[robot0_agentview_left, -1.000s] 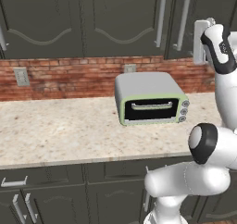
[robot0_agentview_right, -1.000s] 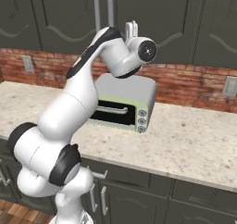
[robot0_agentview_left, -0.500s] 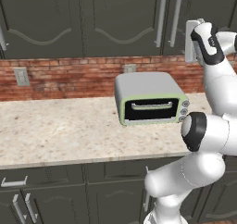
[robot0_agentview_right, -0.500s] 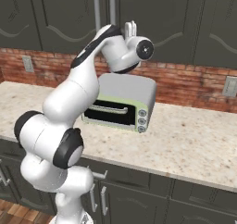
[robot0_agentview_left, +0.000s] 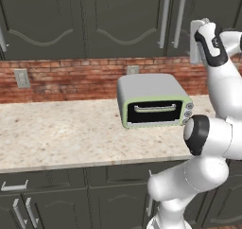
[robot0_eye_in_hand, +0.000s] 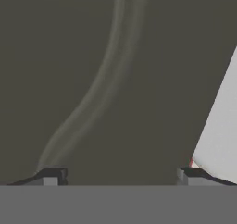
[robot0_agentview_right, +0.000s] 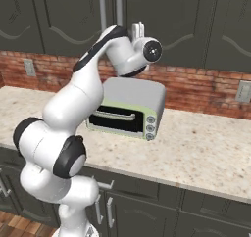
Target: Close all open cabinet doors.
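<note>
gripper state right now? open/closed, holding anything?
Gripper: open, holding nothing; fingertips spread wide, right up against a dark cabinet door.

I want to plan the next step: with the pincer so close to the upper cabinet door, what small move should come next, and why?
Probably a short move straight back. The open pincer faces the upper cabinet door at close range, its arched moulding ahead and its fingertips wide apart with nothing between them, but the panel already looks flat and shut, so it needs no pressing.

Matt grey-green cabinet doors (robot0_agentview_left: 108, 20); speckled stone-look counter (robot0_agentview_left: 61, 133); rough brick wall (robot0_agentview_left: 71, 76).
</note>
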